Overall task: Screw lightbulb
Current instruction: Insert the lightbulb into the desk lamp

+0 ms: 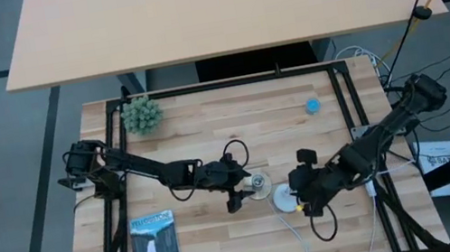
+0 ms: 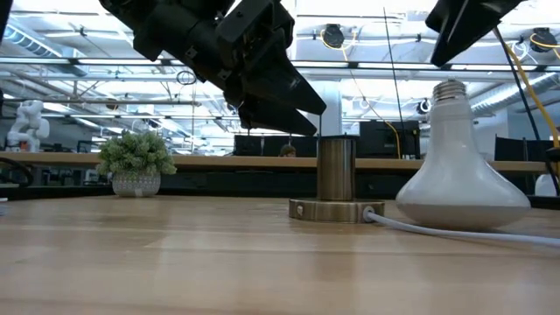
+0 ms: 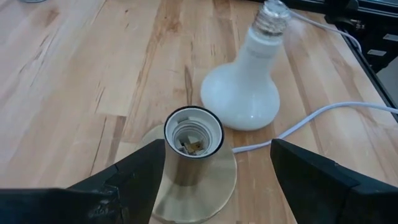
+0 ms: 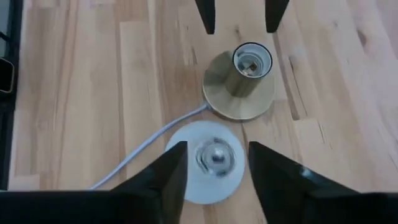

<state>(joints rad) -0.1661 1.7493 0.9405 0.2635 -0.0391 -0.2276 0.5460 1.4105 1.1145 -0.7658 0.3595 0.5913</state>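
Both grippers open; lightbulb point(image 1: 284, 197) stands beside socket point(image 1: 258, 183).

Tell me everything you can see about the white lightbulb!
The lightbulb is smooth, glossy white, with a wide round dome narrowing to a grey threaded screw base. It stands dome-down on the wooden table, base pointing up, not screwed in. It sits right beside the brass lamp socket and its white cord. The right tool hovers open above it, not gripping.
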